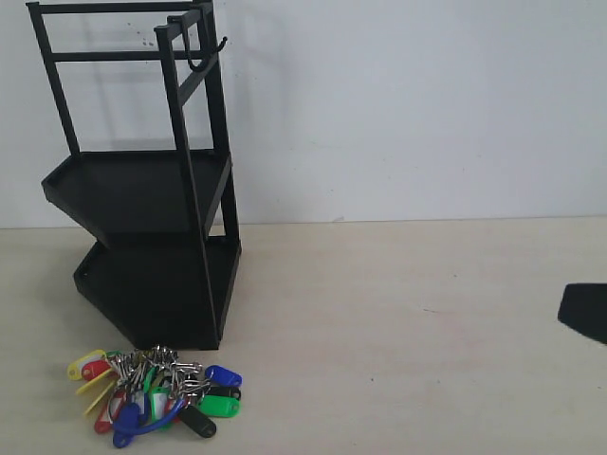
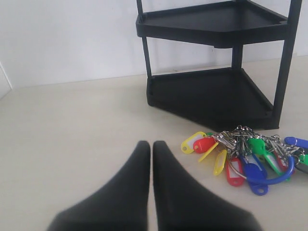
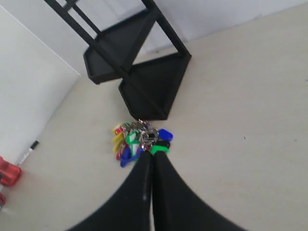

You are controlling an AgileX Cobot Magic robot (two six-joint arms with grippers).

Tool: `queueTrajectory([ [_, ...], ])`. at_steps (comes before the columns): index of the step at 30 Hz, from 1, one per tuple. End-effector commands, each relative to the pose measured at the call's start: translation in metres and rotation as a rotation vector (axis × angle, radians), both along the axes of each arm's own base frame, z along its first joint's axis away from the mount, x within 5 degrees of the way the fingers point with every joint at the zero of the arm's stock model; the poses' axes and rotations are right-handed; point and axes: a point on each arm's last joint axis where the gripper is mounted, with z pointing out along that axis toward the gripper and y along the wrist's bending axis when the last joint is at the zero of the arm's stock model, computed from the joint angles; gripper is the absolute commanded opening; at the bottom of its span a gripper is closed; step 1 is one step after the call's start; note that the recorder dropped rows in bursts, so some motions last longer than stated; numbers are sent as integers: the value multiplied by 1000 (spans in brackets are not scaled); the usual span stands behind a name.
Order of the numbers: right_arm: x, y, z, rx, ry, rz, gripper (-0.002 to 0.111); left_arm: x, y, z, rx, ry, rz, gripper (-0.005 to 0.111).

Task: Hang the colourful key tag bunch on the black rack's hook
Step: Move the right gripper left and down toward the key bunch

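Pale tabletop (image 1: 427,332) bears key tag bunch (image 1: 156,393), apart from left fingers (image 2: 134,192).

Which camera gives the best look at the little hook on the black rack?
The exterior view: the hook sticks out near the black rack's top, against the white wall. Both wrist views catch only the rack's trays and bars, no hook.

Counter (image 1: 408,322) to the right of the black rack (image 1: 142,190) lies open back to the wall. The hook (image 1: 220,45) projects from the rack's top right bars, tip standing free toward that open side. Uprights and crossbars bar any approach from the left. The colourful key tag bunch (image 1: 156,393) lies just before the rack's base, with open counter on its right.
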Motion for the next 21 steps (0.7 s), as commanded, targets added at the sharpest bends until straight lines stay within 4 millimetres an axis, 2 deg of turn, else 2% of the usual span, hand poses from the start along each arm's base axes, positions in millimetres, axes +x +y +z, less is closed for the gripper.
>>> queueTrajectory([
  [1, 29, -1, -15, -109, 75, 75, 0, 0, 0, 1, -2, -11, -2, 4],
  [4, 54, 0, -17, -135, 112, 120, 0, 0, 0, 1, -2, -11, -2, 4],
  [7, 79, 11, -16, -149, 147, 203, 0, 0, 0, 1, -2, -11, -2, 4],
  [9, 94, 25, -16, -161, 159, 253, 0, 0, 0, 1, -2, -11, -2, 4],
  [13, 119, 67, -22, -213, 145, 273, 0, 0, 0, 1, -2, -11, -2, 4],
  [17, 125, 118, -34, -245, 109, 183, 0, 0, 0, 1, -2, -11, -2, 4],
  [21, 113, 159, -47, -231, 128, 33, 0, 0, 0, 1, -2, -11, -2, 4],
])
